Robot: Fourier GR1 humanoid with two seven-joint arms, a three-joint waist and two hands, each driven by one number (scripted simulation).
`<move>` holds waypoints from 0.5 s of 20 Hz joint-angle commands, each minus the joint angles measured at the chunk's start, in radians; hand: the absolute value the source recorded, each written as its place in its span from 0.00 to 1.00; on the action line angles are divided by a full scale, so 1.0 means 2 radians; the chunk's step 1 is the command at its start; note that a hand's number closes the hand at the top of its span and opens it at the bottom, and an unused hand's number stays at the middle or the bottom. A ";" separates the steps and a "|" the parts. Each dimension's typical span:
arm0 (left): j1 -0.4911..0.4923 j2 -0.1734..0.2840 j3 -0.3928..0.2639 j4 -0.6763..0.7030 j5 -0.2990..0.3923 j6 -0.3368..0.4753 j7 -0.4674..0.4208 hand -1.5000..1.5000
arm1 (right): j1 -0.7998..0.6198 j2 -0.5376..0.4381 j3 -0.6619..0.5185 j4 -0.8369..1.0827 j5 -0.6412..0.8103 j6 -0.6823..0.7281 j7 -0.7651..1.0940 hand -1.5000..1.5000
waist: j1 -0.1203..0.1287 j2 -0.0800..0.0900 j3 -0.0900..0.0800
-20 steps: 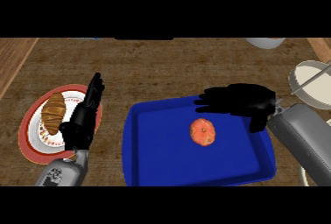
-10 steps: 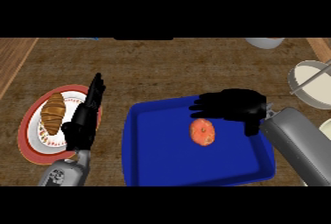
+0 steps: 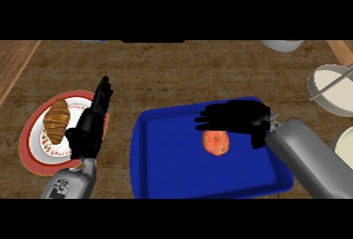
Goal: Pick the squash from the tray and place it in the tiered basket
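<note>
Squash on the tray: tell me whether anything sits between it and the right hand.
Nothing visible does. The right hand hovers just above the squash, which lies alone on the blue tray.

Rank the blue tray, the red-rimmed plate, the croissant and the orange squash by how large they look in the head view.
1. Blue rectangular tray, clearly largest.
2. Red-rimmed round plate, partly hidden by the left hand.
3. Brown croissant on that plate.
4. Orange squash, only slightly smaller than the croissant; the two look close.
</note>
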 commanded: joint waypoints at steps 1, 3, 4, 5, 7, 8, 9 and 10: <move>0.044 0.012 0.008 -0.024 0.008 -0.021 -0.014 0.50 | 0.026 0.011 0.000 -0.027 0.010 0.038 0.001 0.00 | 0.000 -0.001 0.000; 0.034 -0.006 -0.010 -0.035 -0.018 -0.001 0.006 0.50 | -0.002 0.022 -0.009 0.032 0.017 0.025 -0.023 0.00 | 0.002 0.000 0.000; -0.015 -0.009 0.022 0.035 -0.004 -0.010 -0.027 0.50 | -0.007 0.037 -0.006 0.022 0.022 0.032 -0.009 0.00 | -0.001 0.000 0.000; 0.009 0.000 0.004 -0.019 -0.010 -0.018 0.012 0.50 | 0.028 0.030 0.002 0.023 0.029 0.003 -0.018 0.00 | 0.000 0.000 0.000; 0.044 -0.011 -0.007 -0.045 -0.018 -0.010 0.002 0.50 | 0.006 0.038 -0.013 0.016 0.031 0.036 -0.005 0.00 | 0.001 -0.001 0.000; 0.041 -0.016 0.001 0.000 -0.012 -0.015 -0.043 0.50 | -0.018 0.047 -0.017 0.035 0.025 0.046 -0.010 0.00 | 0.001 0.000 0.000; -0.005 -0.006 0.017 -0.002 -0.013 -0.018 0.000 0.50 | -0.025 0.055 -0.015 0.085 0.036 0.006 -0.035 0.00 | 0.002 0.001 0.000; 0.046 -0.012 -0.006 -0.050 -0.022 -0.012 0.006 0.50 | 0.007 0.042 -0.009 0.053 0.039 0.008 -0.033 0.00 | 0.001 0.000 0.000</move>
